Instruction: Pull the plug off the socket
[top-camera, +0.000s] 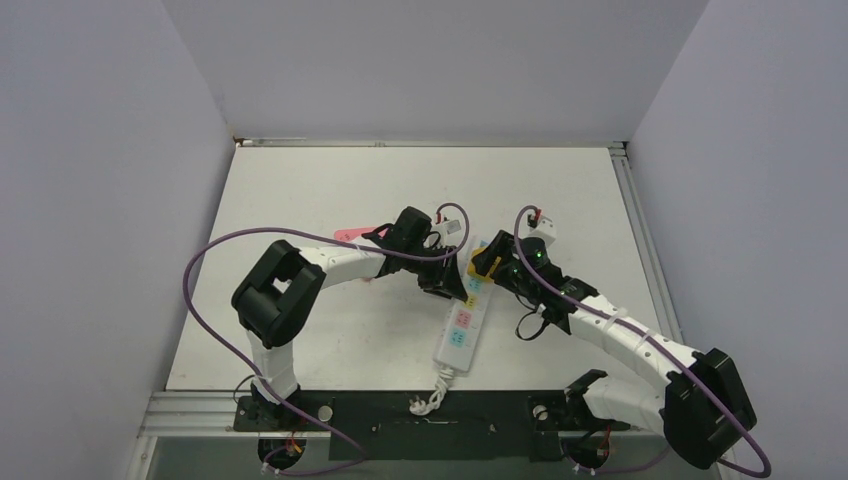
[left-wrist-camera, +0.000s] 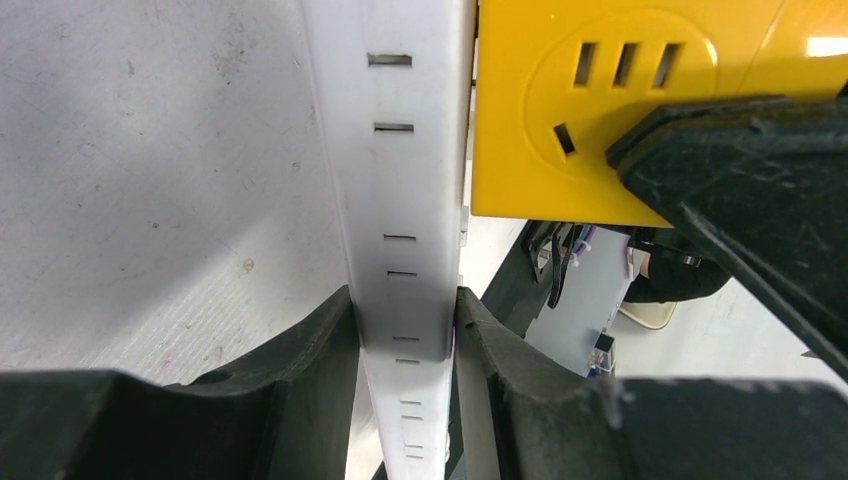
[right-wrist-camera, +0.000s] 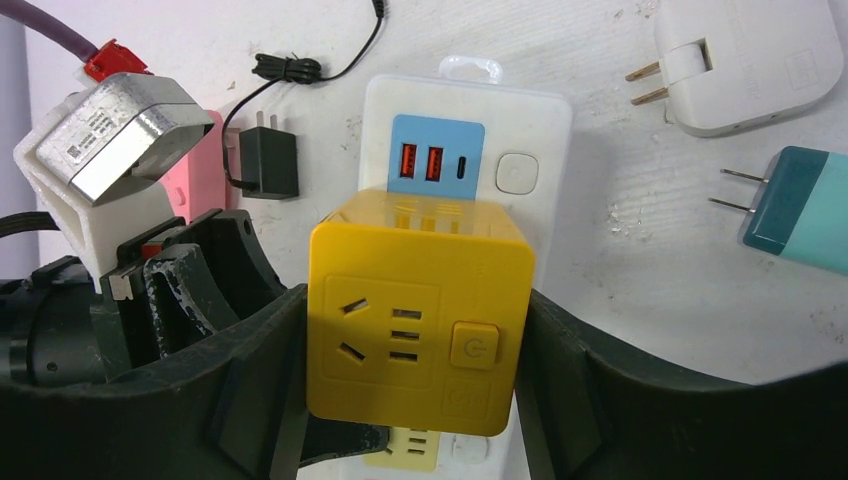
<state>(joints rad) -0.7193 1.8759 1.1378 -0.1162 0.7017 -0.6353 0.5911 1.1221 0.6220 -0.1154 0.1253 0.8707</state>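
Left gripper pinches the white power strip across its thickness, right gripper clamps the yellow cube plug (seated, not yet pulled); only the pull remains

Bright, even light; socket sharp, shadows soft.

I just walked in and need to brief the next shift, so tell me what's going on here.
Two robot arms are working on an unplugging job. The left claw is clamped across the thickness of the white power strip, bracing it. The right claw grips the yellow cube plug by two opposite sides. The plug sits against the strip's face and has not yet been pulled off.
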